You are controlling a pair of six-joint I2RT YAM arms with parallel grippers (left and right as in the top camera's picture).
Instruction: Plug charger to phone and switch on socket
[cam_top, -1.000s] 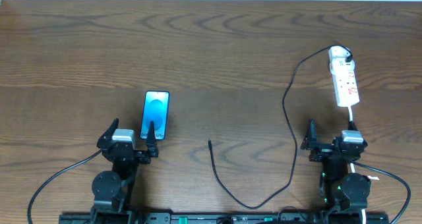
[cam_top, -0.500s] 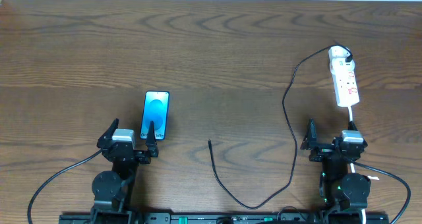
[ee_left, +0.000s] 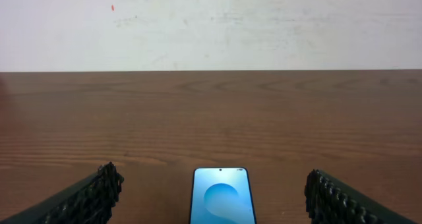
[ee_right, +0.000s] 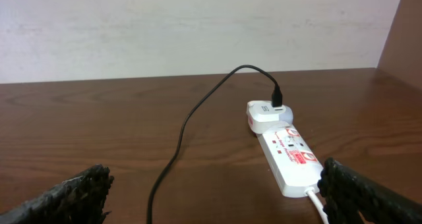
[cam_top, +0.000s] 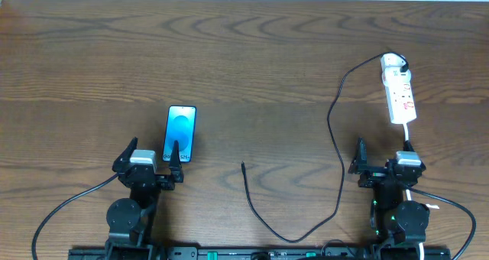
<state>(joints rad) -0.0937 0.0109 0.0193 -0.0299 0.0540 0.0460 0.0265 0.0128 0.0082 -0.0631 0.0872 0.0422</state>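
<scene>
The phone (cam_top: 181, 134) lies flat with its blue screen up, just ahead of my left gripper (cam_top: 154, 147). In the left wrist view the phone (ee_left: 223, 197) sits centred between the wide-apart fingers of that gripper (ee_left: 211, 174), touching neither. The socket (cam_top: 399, 92) lies at the far right, ahead of my right gripper (cam_top: 383, 147), which is open and empty. The charger (cam_top: 336, 138) runs from a white adapter (cam_top: 392, 60) at the socket's far end, loops near the front edge and ends with its free tip (cam_top: 243, 165) on the table between the arms. In the right wrist view the socket (ee_right: 287, 155) lies ahead, close to the right finger, with the charger (ee_right: 181, 135) to its left.
A white cord (ee_right: 316, 204) leaves the socket's near end and runs back toward the right arm. A pale wall (ee_left: 211, 26) stands behind the table's far edge. A brown side panel (ee_right: 402, 33) rises at the far right.
</scene>
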